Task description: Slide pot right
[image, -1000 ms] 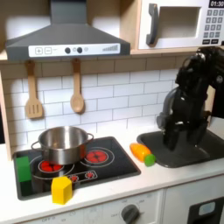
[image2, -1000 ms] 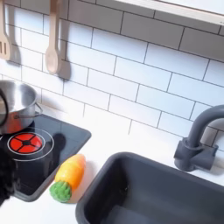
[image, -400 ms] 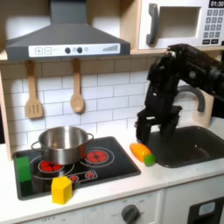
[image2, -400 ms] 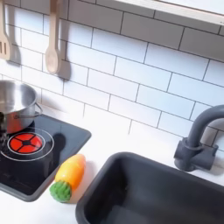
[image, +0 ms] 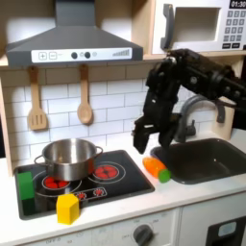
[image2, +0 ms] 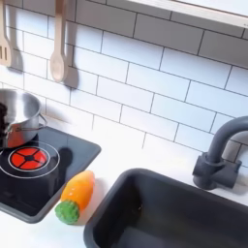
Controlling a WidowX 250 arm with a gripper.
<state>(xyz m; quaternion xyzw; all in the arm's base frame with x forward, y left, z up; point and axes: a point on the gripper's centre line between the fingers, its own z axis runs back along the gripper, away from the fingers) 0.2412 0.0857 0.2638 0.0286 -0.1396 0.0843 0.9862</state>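
The pot (image: 67, 159), shiny silver with small side handles, stands on the back left burner of the black stove (image: 115, 187). In the second exterior view the pot (image2: 15, 116) sits at the left edge, behind a red burner ring. My gripper (image: 151, 141) hangs from the black arm, fingers pointing down, above the stove's right edge. It is to the right of the pot in the first exterior view, well apart from it. Its fingers stand apart with nothing between them.
An orange toy carrot (image: 156, 168) (image2: 76, 197) lies between the stove and the dark sink (image: 207, 159). A green block (image: 26, 184) and a yellow block (image: 67, 208) sit at the stove's front left. Wooden utensils (image: 85, 98) hang on the tiled wall. A faucet (image2: 218, 155) stands behind the sink.
The arm has swung left in the first exterior view, from over the sink to above the carrot and the stove's right edge. The pot has not moved.
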